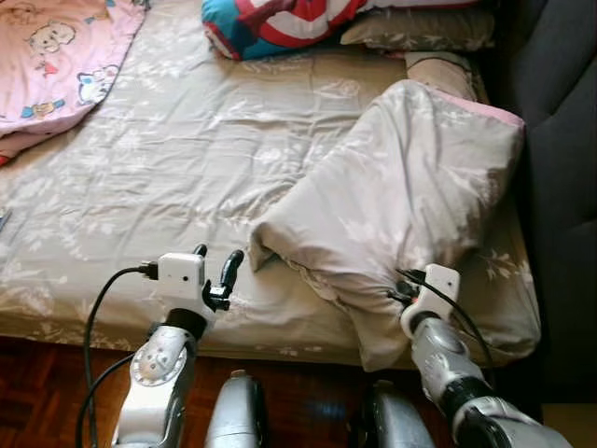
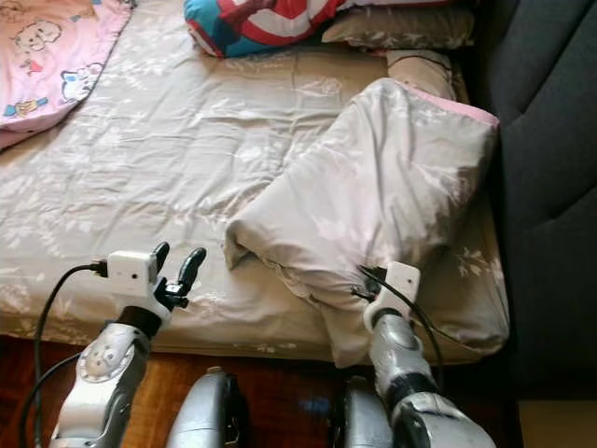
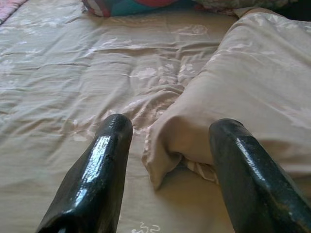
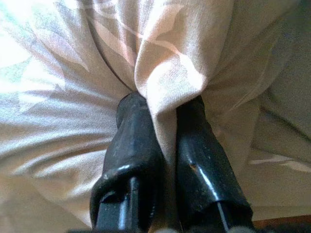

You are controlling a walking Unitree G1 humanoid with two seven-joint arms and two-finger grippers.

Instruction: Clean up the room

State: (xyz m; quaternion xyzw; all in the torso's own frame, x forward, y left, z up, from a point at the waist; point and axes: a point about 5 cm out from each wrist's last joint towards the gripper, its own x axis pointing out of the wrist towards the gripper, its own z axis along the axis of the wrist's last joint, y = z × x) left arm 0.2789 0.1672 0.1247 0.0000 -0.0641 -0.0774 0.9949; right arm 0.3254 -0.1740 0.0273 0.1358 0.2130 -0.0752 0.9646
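The soft, floppy beige duvet lies bunched at the bed's right edge; right tool pinches its hem, left tool gapes empty before the free corner, best grabbed next

My right gripper is pushed into the edge of the gray blanket that lies bunched up on the bed. My left gripper hangs just over the sheet with its fingers apart (near the blanket's corner). A pink quilt sits far off.
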